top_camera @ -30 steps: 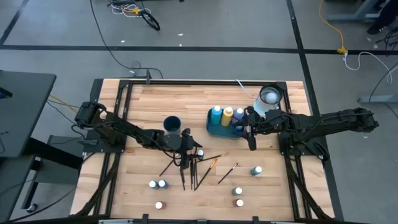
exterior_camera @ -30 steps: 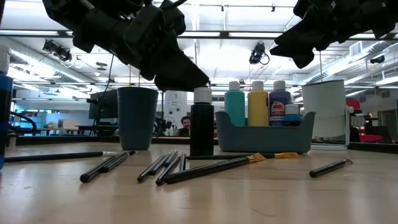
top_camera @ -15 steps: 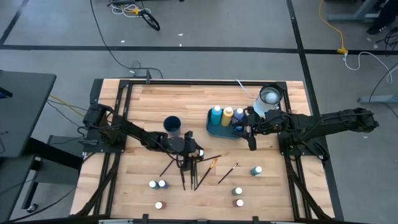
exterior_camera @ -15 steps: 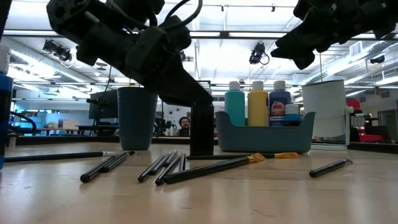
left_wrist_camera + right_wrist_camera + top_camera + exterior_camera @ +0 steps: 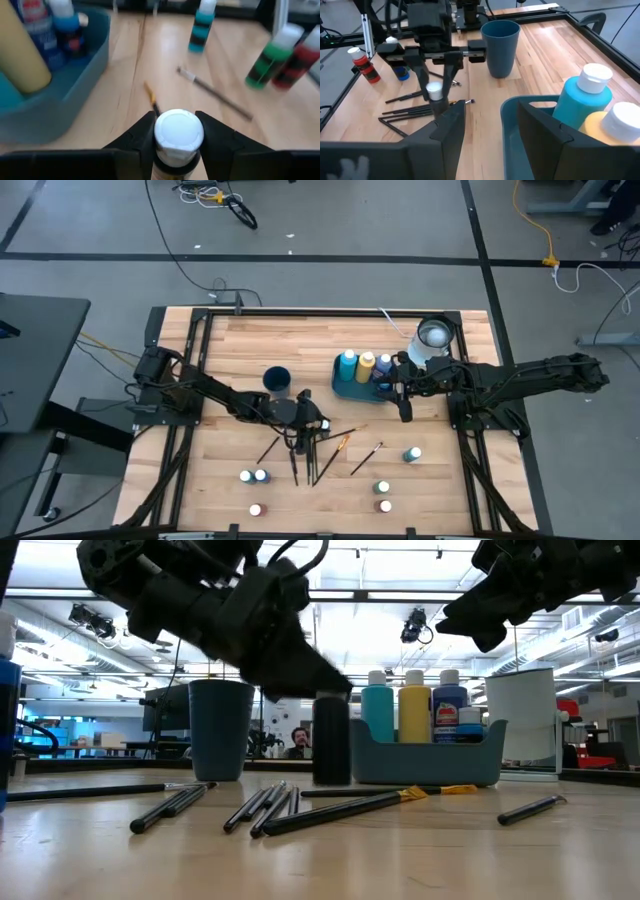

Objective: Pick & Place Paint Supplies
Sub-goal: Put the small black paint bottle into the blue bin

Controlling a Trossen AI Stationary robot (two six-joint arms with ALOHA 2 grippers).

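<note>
Left gripper (image 5: 175, 137) dropped, jaws now pinching black bottle (image 5: 331, 740) at frame centre: pick begun. Right gripper (image 5: 485, 125) idle above tray (image 5: 352, 388), jaws spread.

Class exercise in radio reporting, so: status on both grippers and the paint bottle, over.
Left gripper straddling black bottle's white cap, fingers either side. Right gripper open, waiting by blue caddy. Paintbrushes scattered beside the bottle.
</note>
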